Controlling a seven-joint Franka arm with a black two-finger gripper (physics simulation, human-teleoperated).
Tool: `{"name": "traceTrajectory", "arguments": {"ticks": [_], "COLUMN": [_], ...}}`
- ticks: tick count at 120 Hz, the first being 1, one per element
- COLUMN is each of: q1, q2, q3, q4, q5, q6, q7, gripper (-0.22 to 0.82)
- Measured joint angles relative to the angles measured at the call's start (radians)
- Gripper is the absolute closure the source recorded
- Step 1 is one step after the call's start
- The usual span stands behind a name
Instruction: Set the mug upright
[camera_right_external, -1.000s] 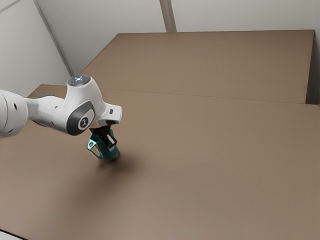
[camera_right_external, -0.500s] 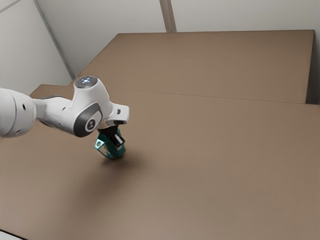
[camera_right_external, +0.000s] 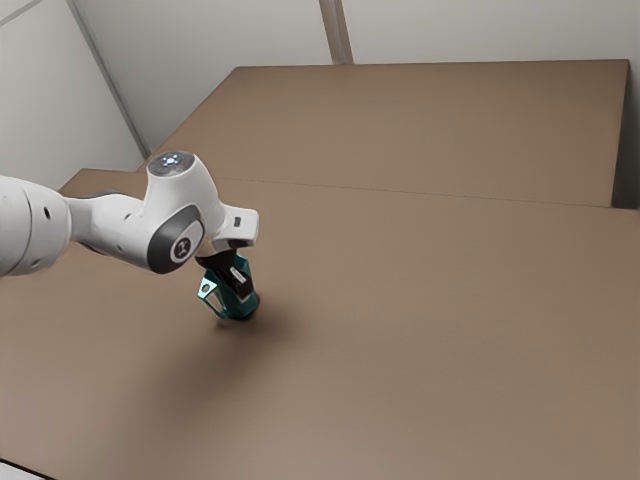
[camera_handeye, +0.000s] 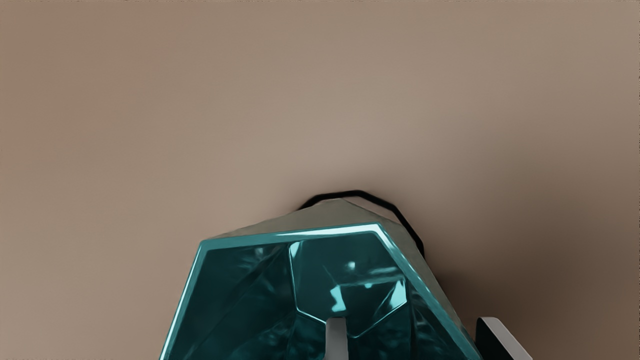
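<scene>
Claw (camera_handeye: 417, 330) was open, straddling the wall of the mug (camera_right_external: 238, 295), which was mouth-up, roughly upright, toward the table (camera_right_external: 420, 330) edge at the exterior view's left; I judged it final righting, next needing a snag-free withdrawal.

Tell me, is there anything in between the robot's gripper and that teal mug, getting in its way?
No, nothing visible stands in the way. The gripper is already right at the mug, reaching in at its open rim, with no other object between them.
</scene>
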Motion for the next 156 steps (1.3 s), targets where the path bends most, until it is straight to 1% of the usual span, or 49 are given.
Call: {"name": "traceTrajectory", "arguments": {"ticks": [15,32,68,81,93,107,117,143,149,156], "q1": [-0.005,-0.007,0.0,0.001,0.0,-0.002,0.005,0.064,0.073,0.077], "q2": [-0.001,-0.014,-0.071,-0.093,-0.108,-0.1,-0.055,0.21,0.248,0.265], "q3": [0.0,-0.002,-0.021,-0.028,-0.036,-0.039,-0.039,-0.045,-0.048,-0.043], "q4": [0.0,0.0,0.01,0.027,0.07,0.195,0.324,0.762,0.832,0.867], "q5": [0.0,-0.001,-0.001,-0.001,-0.001,-0.011,-0.042,-0.17,-0.185,-0.199], "q6": [-0.002,-0.006,-0.032,-0.053,-0.087,-0.164,-0.242,-0.52,-0.577,-0.628], "q7": [0.0,0.0,-0.011,-0.016,-0.021,-0.031,-0.039,-0.061,-0.066,-0.071], "gripper": [0.31,0.27,0.23,0.22,0.21,0.18,0.12,0.04,0.03,0.03]}}
